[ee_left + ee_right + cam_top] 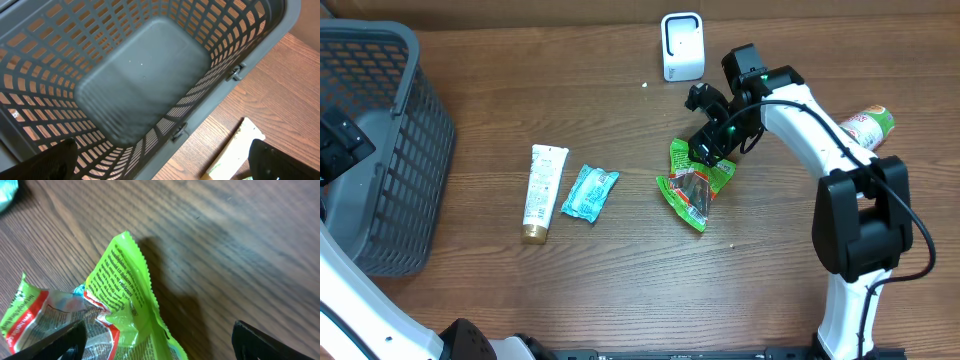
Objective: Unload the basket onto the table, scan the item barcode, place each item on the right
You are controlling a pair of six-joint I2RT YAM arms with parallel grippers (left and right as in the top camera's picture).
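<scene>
just right of centre, the right gripper [706, 150] hovers jaws wide over the upper end of the green packet [692, 190], which lies lengthwise down-frame; the left arm [360, 300] is far off.

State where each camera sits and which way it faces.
Overhead: above the table, facing down on basket, green packet, right arm.
Left wrist: above the basket, facing into it; left fingers at bottom corners.
Right wrist: low over the green packet; right fingers at bottom corners.
Shared: overhead and right wrist show the green packet.

No legible txt — green packet [120, 280] carries black fine print, too blurry to read.
</scene>
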